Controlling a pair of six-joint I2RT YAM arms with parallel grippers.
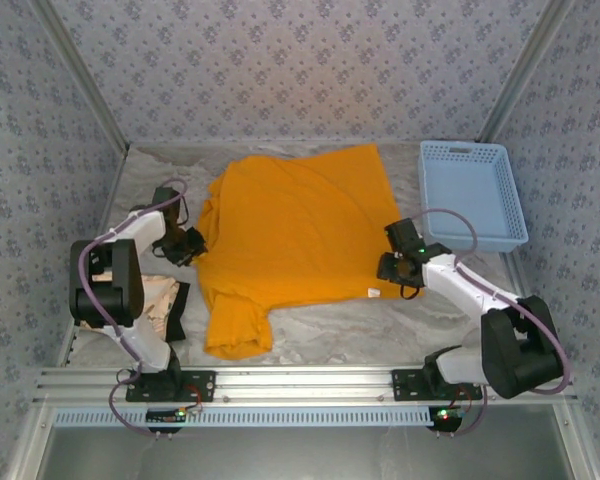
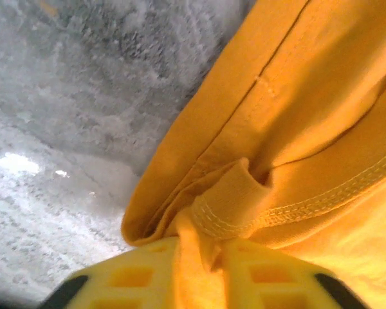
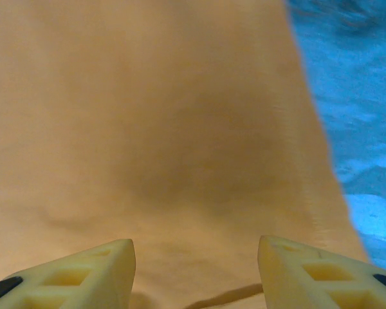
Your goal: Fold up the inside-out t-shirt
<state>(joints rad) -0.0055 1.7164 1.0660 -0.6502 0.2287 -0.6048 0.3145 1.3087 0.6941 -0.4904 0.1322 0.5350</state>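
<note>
The inside-out t-shirt (image 1: 300, 235) lies spread out, orange-yellow, on the middle of the table, with one sleeve trailing toward the near edge. At its left edge, my left gripper (image 1: 187, 246) is shut on a bunched fold. In the left wrist view the yellow fingers (image 2: 135, 277) pinch the t-shirt (image 2: 296, 129) close to a ribbed, stitched hem, and my left gripper (image 2: 202, 267) has cloth packed between its jaws. My right gripper (image 1: 400, 270) is at the shirt's right near corner. It stands open (image 3: 196, 273) just over flat cloth (image 3: 167, 129), with nothing between its fingertips (image 3: 83, 270).
A light blue basket (image 1: 473, 190) stands at the back right. A beige cloth with a black edge (image 1: 160, 305) lies under the left arm. Patterned walls close in the back and both sides. Bare marbled table (image 1: 360, 335) runs along the near edge.
</note>
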